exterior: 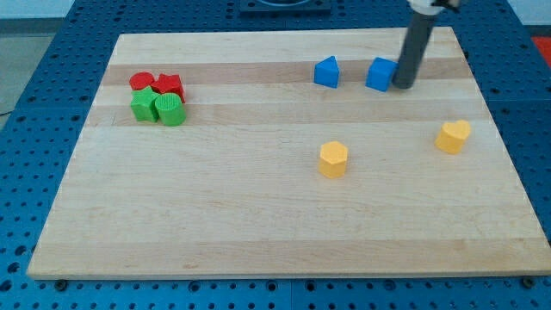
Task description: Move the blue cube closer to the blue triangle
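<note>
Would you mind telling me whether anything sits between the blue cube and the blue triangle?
Nothing: in the camera view only bare wood separates the blue cube from the blue triangle. My tip is against the cube's right side.

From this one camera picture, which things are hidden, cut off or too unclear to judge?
1. Camera view: the rod's upper part runs out at the view's top; the arm is unseen.
2. Whether my tip touches the blue cube at its right side: too close to tell.
3. The red blocks and green blocks are packed together; their exact shapes are unclear.
4. The blue triangle shows fully.
</note>
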### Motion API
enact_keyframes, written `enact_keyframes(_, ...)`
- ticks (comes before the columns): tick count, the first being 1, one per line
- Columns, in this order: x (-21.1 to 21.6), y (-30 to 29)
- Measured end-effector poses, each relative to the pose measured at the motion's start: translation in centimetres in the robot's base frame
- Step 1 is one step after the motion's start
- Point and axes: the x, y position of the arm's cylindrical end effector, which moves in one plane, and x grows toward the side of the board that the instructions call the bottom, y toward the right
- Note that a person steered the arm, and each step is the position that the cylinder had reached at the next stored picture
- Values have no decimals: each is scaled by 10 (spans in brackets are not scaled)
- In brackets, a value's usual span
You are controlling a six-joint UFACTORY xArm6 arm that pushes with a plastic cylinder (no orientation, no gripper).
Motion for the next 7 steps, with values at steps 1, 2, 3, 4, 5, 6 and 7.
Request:
enact_keyframes(1, -5, -18)
enact_keyframes(2, -5, -20)
enact_keyframes(3, -5, 4)
enact_keyframes(4, -29, 26)
enact_keyframes(5, -47, 11)
enact_keyframes(6, -48, -10)
enact_keyframes(7, -48, -24)
